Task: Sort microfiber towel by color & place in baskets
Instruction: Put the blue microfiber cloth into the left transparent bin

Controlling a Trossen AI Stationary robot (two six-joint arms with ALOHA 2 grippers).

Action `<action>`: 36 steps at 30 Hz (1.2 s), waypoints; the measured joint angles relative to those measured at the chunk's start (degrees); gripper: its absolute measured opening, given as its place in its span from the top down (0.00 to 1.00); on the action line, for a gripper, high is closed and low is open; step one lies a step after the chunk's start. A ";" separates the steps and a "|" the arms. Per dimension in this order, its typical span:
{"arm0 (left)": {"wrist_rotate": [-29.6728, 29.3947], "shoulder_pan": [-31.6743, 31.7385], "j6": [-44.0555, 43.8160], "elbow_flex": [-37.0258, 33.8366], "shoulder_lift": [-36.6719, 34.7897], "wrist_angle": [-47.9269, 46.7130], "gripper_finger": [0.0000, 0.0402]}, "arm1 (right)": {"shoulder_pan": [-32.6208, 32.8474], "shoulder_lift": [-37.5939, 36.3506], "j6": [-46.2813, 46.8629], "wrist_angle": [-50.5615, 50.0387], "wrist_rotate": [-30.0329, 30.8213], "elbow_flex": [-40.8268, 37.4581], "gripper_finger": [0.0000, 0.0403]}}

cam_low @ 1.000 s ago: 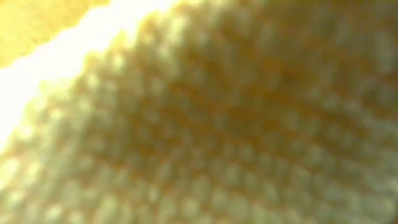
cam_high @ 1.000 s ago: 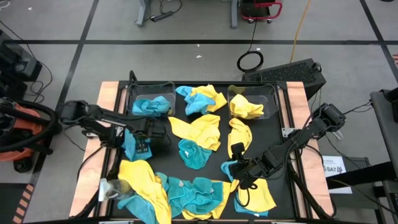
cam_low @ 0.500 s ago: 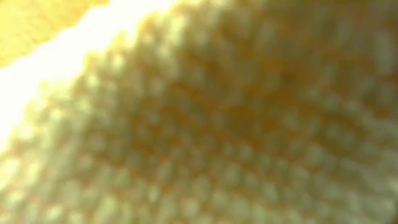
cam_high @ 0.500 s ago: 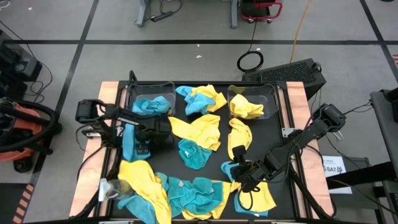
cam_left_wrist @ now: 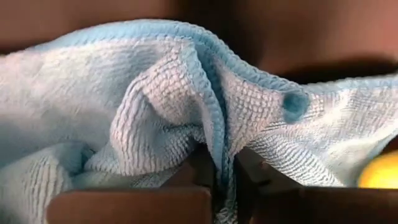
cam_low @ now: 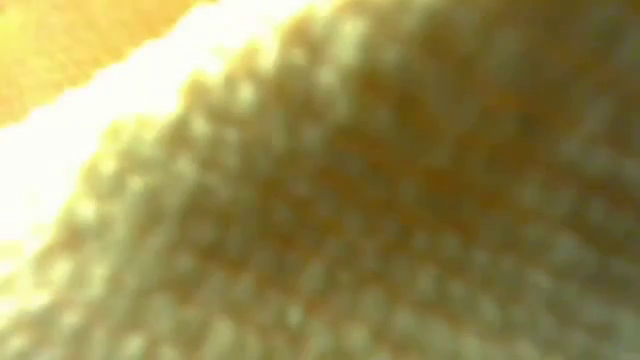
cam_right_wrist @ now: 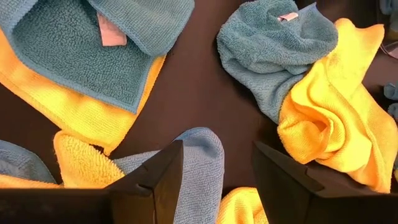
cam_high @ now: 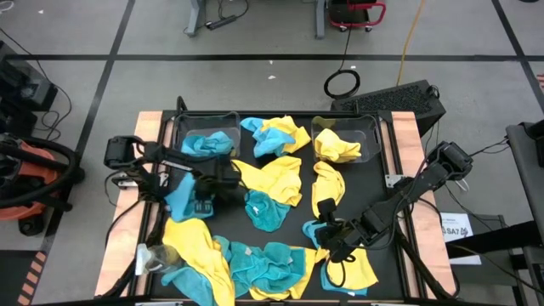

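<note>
pinching a teal-blue microfiber towel (cam_left_wrist: 186, 118), the left gripper (cam_high: 223, 180) sits closed; the right gripper (cam_right_wrist: 214, 180) is spread above another teal towel (cam_right_wrist: 202, 162).

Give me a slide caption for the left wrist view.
Left pincer shut on a fold of a teal-blue microfiber towel.

The left arm reaches in from the tabletop's left edge, its hand (cam_high: 189, 197) low with fingers (cam_left_wrist: 193, 180) pinched together on a teal-blue microfiber towel (cam_left_wrist: 155, 106). The right arm slants in from the right side, its hand (cam_right_wrist: 214, 180) held low with fingers parted.
</note>
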 joint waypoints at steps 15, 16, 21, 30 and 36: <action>-10.00 -3.38 7.46 22.99 0.20 -4.48 0.96 | 0.00 0.00 0.09 -0.07 0.08 0.00 0.55; -11.55 -3.70 7.77 24.96 0.18 -6.04 0.96 | -0.02 -0.01 0.09 -0.06 0.08 0.00 0.55; -22.11 -5.32 9.45 33.30 -0.56 -11.48 0.96 | -0.01 0.00 0.13 -0.09 0.06 0.00 0.55; -50.22 -5.11 12.62 39.50 -4.80 -12.52 0.96 | 0.00 0.00 0.36 -0.06 0.04 0.00 0.55; -62.84 -1.57 12.00 39.63 -8.07 -12.28 0.96 | 0.06 -0.01 0.63 -0.13 -0.01 0.00 0.55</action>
